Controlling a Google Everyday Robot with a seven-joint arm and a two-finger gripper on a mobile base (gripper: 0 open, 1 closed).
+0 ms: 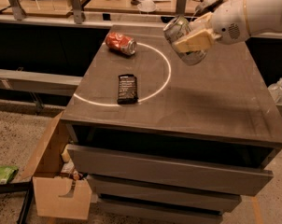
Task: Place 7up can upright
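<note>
My gripper (191,37) is up at the top right, above the far part of the dark table (215,101), and is shut on the 7up can (182,40). The can is silver-grey and dented, and it hangs tilted in the air with its top pointing up and to the left. A beige finger (193,40) crosses the can's side. The white arm (253,13) reaches in from the right.
A red-orange can (121,43) lies on its side at the table's far left. A black flat packet (127,88) lies inside a white circle line (166,73). Drawers (169,169) are below the table. A cardboard box (52,171) stands on the floor at left.
</note>
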